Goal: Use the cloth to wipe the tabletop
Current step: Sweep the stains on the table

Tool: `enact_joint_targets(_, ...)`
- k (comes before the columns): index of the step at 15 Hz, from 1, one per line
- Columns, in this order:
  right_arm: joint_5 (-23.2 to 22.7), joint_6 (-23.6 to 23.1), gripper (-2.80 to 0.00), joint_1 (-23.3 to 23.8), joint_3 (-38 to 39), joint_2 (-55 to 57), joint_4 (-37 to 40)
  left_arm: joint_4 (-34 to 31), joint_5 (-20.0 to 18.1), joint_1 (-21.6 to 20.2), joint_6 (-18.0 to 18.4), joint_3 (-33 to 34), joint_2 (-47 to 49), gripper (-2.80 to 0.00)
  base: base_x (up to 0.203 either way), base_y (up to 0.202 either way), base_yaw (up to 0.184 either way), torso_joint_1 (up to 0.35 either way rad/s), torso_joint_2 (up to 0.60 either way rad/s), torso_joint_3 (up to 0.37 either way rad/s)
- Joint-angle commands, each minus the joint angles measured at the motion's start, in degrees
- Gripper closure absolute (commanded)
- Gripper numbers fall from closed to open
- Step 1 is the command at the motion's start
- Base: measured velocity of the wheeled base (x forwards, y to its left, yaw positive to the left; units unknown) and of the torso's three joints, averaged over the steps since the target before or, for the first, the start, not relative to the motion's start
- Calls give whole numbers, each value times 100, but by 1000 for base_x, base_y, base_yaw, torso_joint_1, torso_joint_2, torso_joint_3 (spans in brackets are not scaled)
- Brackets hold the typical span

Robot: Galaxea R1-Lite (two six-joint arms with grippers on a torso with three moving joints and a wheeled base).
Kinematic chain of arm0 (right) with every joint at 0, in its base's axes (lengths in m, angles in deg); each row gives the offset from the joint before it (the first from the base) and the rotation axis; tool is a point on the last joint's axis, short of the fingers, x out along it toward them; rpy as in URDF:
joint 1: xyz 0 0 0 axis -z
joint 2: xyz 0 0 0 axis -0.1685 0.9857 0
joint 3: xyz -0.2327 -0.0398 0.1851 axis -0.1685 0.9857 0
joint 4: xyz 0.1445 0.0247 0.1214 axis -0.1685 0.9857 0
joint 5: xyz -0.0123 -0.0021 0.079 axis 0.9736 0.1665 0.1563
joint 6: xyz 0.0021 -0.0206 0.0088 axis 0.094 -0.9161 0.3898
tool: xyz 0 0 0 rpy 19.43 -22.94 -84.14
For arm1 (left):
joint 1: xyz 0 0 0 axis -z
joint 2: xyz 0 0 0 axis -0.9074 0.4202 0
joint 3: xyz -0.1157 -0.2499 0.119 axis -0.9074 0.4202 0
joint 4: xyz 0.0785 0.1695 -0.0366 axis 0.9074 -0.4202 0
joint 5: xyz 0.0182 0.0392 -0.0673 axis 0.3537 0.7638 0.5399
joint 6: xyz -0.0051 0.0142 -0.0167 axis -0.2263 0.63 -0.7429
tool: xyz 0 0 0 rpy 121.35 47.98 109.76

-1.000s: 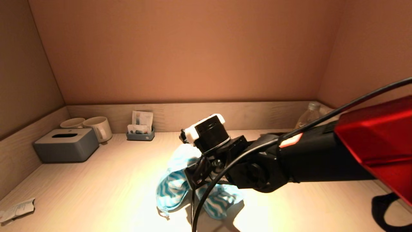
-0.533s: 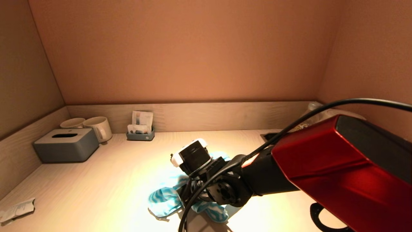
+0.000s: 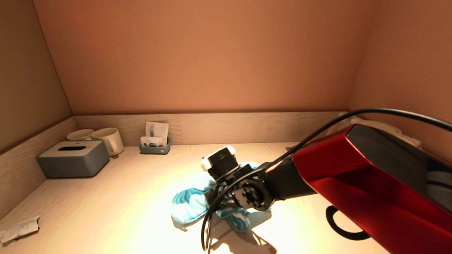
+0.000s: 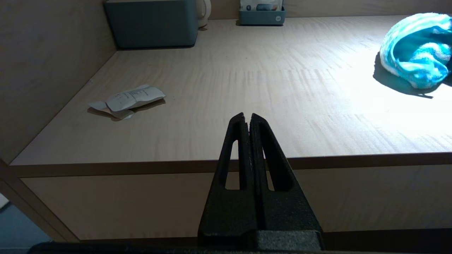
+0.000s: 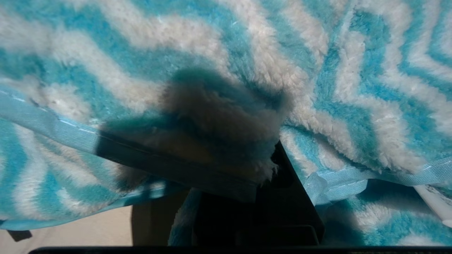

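We see the right gripper (image 3: 215, 197) down at mid-table, buried in the cloth (image 3: 190, 208). The cloth, blue-white chevron fleece, lies bunched on the tabletop (image 3: 123, 197). In the right wrist view it drapes over the fingers, and we read them as clamped on a fold.

The left gripper (image 4: 250, 120) hovers off the table's front edge, fingers pressed together, nothing held.

Containers at the back left: a grey tissue box (image 3: 72, 162) with an open slot, contents not visible. Two white mugs (image 3: 106, 139) stand just behind it, insides not visible to us. A small grey tray (image 3: 154, 149) against the back ledge holds upright packets (image 3: 156, 131).

A crumpled paper (image 3: 19, 229) lies at the front left.
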Motion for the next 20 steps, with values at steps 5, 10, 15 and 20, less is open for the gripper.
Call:
enact_joint_targets(5,104,146,0,541,1166,-768,23,-3,0,-4,-4,0,-2,0,0,0,0,0,0,0)
enact_joint_targets(10,177,149,0,-20,1964,-1506,23,-3,0,-4,-4,0,-2,0,0,0,0,0,0,0)
enact_joint_targets(15,213,169,0,-893,1738,-1018,16,-3,0,-4,-4,0,-2,0,0,0,0,0,0,0)
enact_joint_targets(20,258,112,0,-1252,463,-137,131,-3,0,-4,-4,0,-2,0,0,0,0,0,0,0)
